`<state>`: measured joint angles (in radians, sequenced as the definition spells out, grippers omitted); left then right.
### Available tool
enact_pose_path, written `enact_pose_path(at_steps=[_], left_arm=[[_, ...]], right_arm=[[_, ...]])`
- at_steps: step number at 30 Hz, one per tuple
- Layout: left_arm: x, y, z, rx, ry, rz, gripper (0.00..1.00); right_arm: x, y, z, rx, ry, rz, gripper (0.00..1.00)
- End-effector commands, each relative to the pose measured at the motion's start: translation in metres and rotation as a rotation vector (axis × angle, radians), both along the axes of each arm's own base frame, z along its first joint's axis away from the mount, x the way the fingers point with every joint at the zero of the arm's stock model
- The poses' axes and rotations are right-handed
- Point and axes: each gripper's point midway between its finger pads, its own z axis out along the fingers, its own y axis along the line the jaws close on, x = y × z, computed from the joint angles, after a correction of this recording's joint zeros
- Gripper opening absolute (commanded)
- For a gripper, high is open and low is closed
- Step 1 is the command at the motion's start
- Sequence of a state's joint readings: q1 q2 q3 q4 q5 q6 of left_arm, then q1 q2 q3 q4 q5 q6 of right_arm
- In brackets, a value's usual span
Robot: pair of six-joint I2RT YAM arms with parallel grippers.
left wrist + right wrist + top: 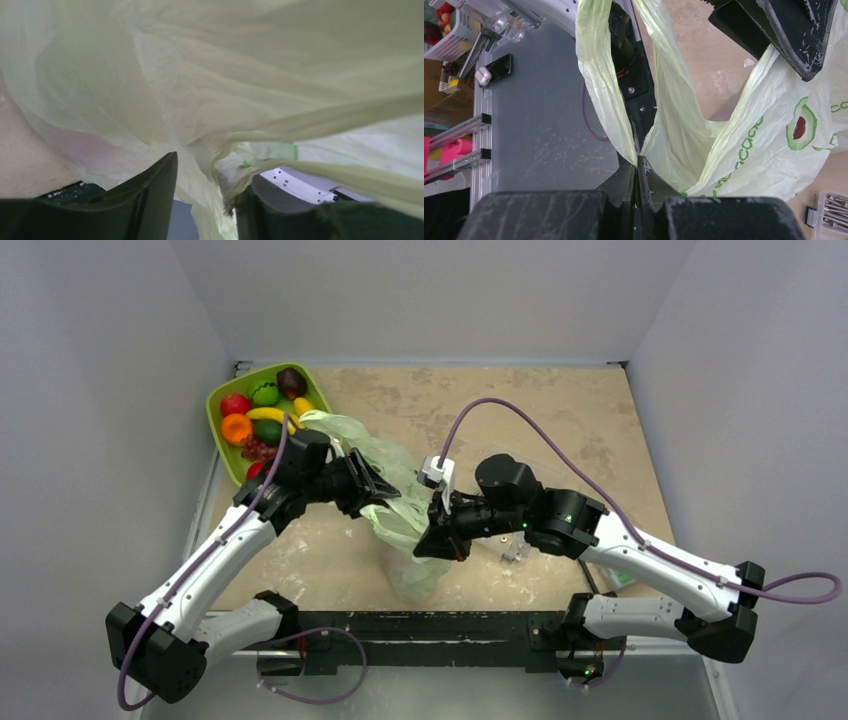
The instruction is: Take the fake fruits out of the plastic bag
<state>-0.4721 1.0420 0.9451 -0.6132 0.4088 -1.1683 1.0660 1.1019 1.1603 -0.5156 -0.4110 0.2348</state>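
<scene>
The pale green plastic bag point(400, 515) with avocado prints hangs stretched between my two grippers over the near middle of the table. My right gripper point(432, 545) is shut on a thin edge of the bag point(774, 145); its jaws point(638, 160) are pressed together on the film. My left gripper point(385, 492) is at the bag's upper left, jaws apart, with bag film point(225, 75) draped between its fingers point(150, 200). Its black fingers point(784, 30) also show in the right wrist view. No fake fruit shows inside the bag.
A green bowl point(246, 376) at the back left holds several toy fruits, among them a banana and an orange one. A clear box of screws point(831, 207) lies by the right gripper. Walls enclose the table.
</scene>
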Motion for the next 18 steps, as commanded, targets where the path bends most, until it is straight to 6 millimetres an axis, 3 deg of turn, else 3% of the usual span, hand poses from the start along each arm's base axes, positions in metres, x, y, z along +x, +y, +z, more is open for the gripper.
enact_pose_path(at_steps=[1, 3, 6, 9, 11, 14, 18], left_arm=[[0.013, -0.007, 0.020, -0.035, -0.112, -0.018, 0.34], [0.015, -0.005, 0.025, -0.011, -0.146, -0.032, 0.18], [0.015, -0.005, 0.025, 0.019, -0.156, -0.070, 0.05], [0.014, -0.005, 0.026, 0.034, -0.169, -0.106, 0.00], [0.013, -0.003, 0.027, 0.050, -0.187, -0.121, 0.00], [0.009, 0.000, 0.027, 0.069, -0.204, -0.142, 0.00], [0.002, 0.003, 0.024, 0.081, -0.218, -0.165, 0.00]], right_arm=[[-0.004, 0.012, 0.013, 0.025, -0.010, 0.052, 0.00], [-0.009, 0.018, 0.002, -0.031, -0.024, 0.081, 0.04], [-0.014, 0.024, -0.023, -0.162, -0.074, 0.109, 0.11], [-0.007, 0.023, -0.049, -0.306, -0.117, 0.084, 0.15], [0.002, 0.020, -0.057, -0.354, -0.141, 0.037, 0.27], [0.002, 0.021, -0.039, -0.279, -0.138, 0.006, 0.43], [0.010, 0.021, 0.018, -0.049, -0.127, -0.085, 0.69]])
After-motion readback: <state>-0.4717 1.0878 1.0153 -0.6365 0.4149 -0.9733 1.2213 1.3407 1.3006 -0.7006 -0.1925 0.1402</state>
